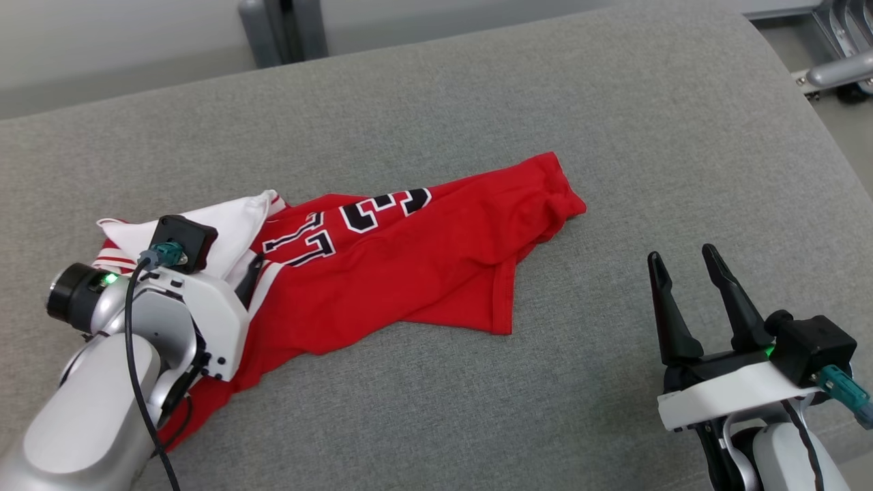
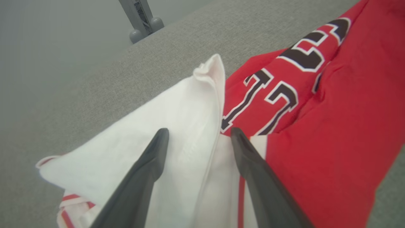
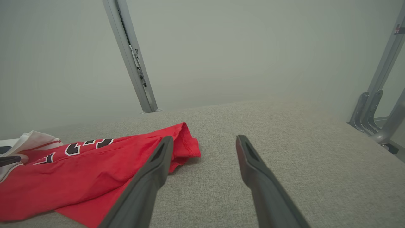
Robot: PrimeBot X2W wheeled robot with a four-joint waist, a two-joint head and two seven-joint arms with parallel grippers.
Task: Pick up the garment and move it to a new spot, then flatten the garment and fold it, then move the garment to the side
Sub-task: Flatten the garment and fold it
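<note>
Head cam looks down on a grey fabric-covered surface (image 1: 477, 88) w/ a crumpled red garment (image 1: 409, 266) lying on it.

L gripper (image 2: 199, 134): jaws wide apart, nothing pinched. It's right over the garment's white section (image 2: 142, 133). A raised white fold runs btwn the two fingers, and the red body spreads off to its right and ahead. Can't tell if the fingertips touch the cloth. Prob. reason for this pose: a fold standing up btwn open fingers is the easiest bit to pinch for the first step, the pick-up and move.

R gripper (image 1: 682, 252): also wide apart and empty, over bare grey surface. The garment's nearest red hem lies just to its left and a bit ahead, not touching. Likely parked there to stay clear of the cloth, yet near enough to help w/ flattening later.

The garment is bunched and folded over itself, so not flat; no part of the task looks done yet.

Writing: black block lettering (image 1: 354, 218) w/ white outline sits across the red chest, ahead and to the right of the L gripper. Creases hide parts of it, so it can't be read as a word or number. No brand tag seen.

A grey metal post (image 3: 133, 63) stands beyond the far edge, ahead-left of the R gripper.
</note>
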